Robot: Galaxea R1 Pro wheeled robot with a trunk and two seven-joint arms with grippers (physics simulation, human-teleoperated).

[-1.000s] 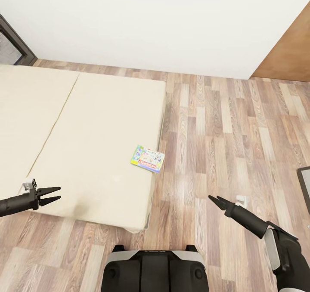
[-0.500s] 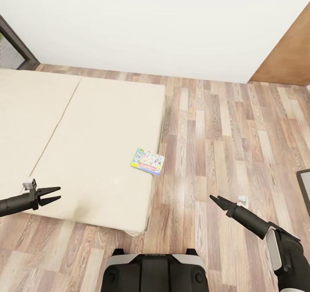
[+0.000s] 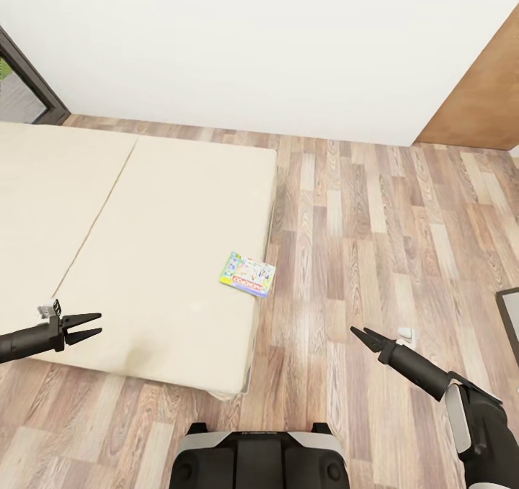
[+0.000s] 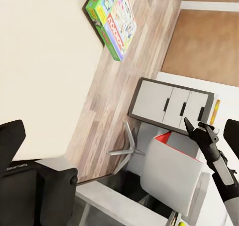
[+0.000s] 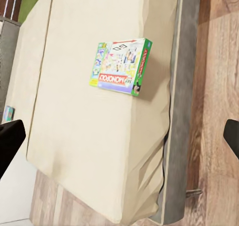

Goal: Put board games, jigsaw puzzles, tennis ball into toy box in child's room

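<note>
A colourful board game box lies flat on the cream bed, close to the bed's right edge. It also shows in the left wrist view as the board game and in the right wrist view as the board game. My left gripper hovers open over the bed's near left part, well left of the box. My right gripper hangs open above the wooden floor, right of the bed and nearer than the box. Neither gripper holds anything.
Wood floor runs between the bed and a brown wooden panel at the far right. A small white piece on my right arm shows by the gripper. A white drawer unit and a chair stand in the left wrist view.
The whole picture has shifted a little, so the camera has moved. Both grippers keep the same pose and stay open; the box has not moved on the bed.
</note>
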